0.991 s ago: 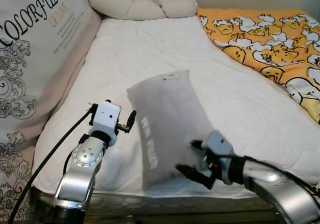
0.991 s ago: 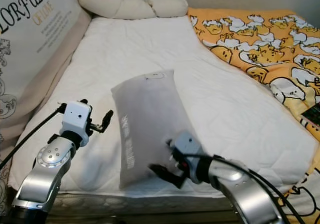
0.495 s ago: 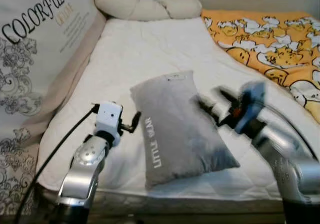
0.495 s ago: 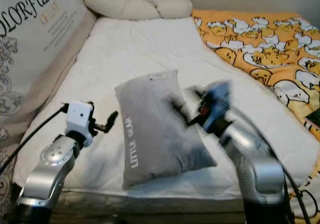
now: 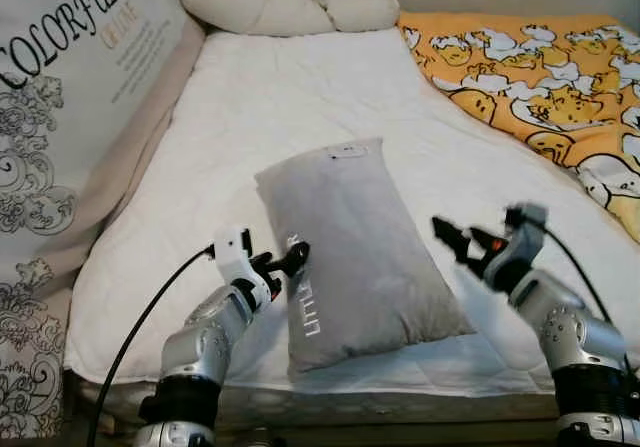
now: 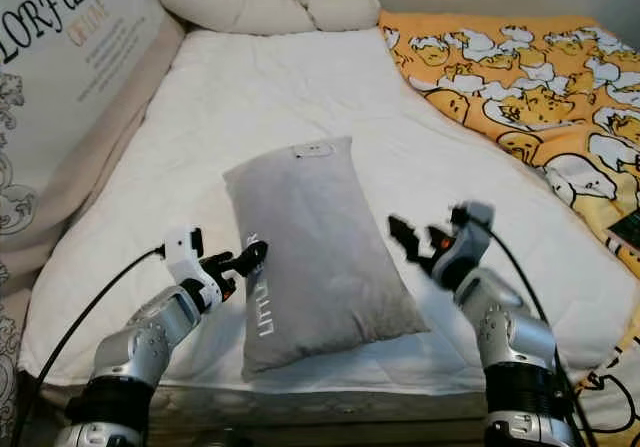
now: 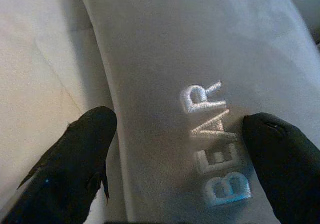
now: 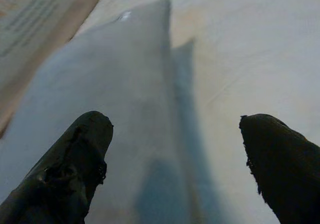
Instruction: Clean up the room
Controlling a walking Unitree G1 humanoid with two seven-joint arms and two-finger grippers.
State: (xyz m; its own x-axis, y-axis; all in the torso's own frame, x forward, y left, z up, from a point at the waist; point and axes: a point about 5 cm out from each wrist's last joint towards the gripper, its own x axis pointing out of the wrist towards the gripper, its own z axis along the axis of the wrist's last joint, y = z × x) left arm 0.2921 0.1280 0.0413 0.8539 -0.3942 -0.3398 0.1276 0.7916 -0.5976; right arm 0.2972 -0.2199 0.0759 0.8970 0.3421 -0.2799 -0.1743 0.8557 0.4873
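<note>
Where the white quilted mattress [image 5: 300, 117] nears its front edge, one grey plush rectangular pillow [image 5: 350, 242] embroidered "LITTLE BEAR" lies flat, lengthwise, unheld. Left gripper [image 5: 283, 263]: fingers spread, straddling the pillow's left edge by the lettering, seemingly placed to take that side. Right gripper [image 5: 462, 242]: fingers spread, empty, just beside the pillow's right edge, apart from it. Long cream bolster [image 5: 285, 9] at the bed's head, a likely destination for the pillow. Orange duck-print blanket [image 5: 545, 87] along the right side. Large printed cushion [image 5: 70, 97] upright at left.
</note>
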